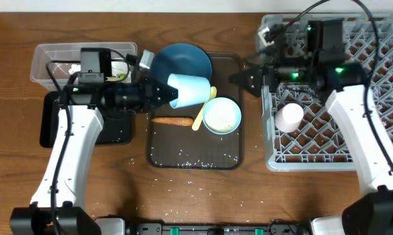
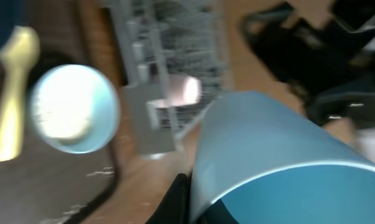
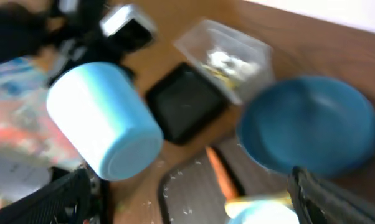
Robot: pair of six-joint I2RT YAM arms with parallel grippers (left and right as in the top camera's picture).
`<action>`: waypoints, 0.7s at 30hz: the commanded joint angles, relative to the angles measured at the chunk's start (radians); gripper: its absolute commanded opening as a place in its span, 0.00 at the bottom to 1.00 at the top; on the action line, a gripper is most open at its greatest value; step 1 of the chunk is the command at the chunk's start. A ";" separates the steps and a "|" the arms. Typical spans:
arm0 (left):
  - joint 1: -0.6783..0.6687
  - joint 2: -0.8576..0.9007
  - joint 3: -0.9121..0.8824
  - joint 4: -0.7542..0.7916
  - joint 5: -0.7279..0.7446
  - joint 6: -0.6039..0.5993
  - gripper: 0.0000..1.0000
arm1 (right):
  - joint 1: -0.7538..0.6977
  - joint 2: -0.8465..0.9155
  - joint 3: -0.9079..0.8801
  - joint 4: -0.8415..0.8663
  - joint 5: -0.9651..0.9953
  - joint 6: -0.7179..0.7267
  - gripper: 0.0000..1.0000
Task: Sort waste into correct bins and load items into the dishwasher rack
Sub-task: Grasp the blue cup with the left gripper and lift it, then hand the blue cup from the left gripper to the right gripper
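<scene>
The left gripper (image 1: 171, 95) was clamped on the light blue cup (image 1: 191, 89), pinching its wall at the mouth end. The cup lay on its side in the air above the brown serving tray (image 1: 234, 147). Its long axis ran left to right across the table, with the closed base leading and pointing toward the dishwasher rack (image 1: 379, 91). The rack lay well to the right of that hand, beyond the tray's far edge.

The right gripper (image 1: 247, 79) hung between cup and rack, by the rack's left wall, its tip turned toward the cup's base, near it but apart. In its own wrist view the fingers (image 3: 63, 196) were spread wide with nothing between them, and the cup's base faced the camera. The right arm was much the nearer to the rack, where a pink cup (image 1: 290, 117) sat among the pegs.

The coming move seemed to turn on that one line. Either the left arm would carry the cup rightward over the white-and-light-blue bowl (image 1: 221, 115), or the right gripper would take it base first.

Under the cup the pale yellow spoon (image 1: 203, 112), the carrot (image 1: 172, 121) and the dark blue dish (image 1: 181, 60) rested on the tray.

No brand, label or writing could be read anywhere, and both wrist views were blurred
</scene>
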 commanded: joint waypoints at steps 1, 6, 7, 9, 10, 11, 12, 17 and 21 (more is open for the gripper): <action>0.002 -0.002 0.018 0.035 0.195 -0.056 0.06 | 0.055 0.001 -0.048 0.102 -0.225 -0.014 0.99; 0.001 -0.002 0.018 0.082 0.243 -0.098 0.06 | 0.119 0.002 -0.055 0.210 -0.276 0.002 0.99; 0.000 -0.002 0.018 0.082 0.243 -0.098 0.06 | 0.130 0.001 -0.055 0.234 -0.290 0.006 0.99; 0.000 -0.002 0.018 0.082 0.243 -0.098 0.06 | 0.155 0.001 -0.055 0.277 -0.291 0.023 0.99; 0.000 -0.002 0.018 0.082 0.244 -0.098 0.06 | 0.165 0.002 -0.055 0.289 -0.291 0.024 0.99; -0.001 -0.002 0.018 0.082 0.244 -0.098 0.06 | 0.178 0.002 -0.055 0.300 -0.291 0.024 0.99; -0.002 -0.002 0.018 0.082 0.243 -0.098 0.06 | 0.188 0.002 -0.055 0.309 -0.291 0.024 0.98; -0.016 -0.001 0.018 0.084 0.243 -0.097 0.06 | 0.237 0.002 -0.055 0.346 -0.292 0.053 0.81; -0.016 -0.001 0.018 0.091 0.242 -0.097 0.07 | 0.250 0.002 -0.055 0.352 -0.296 0.058 0.68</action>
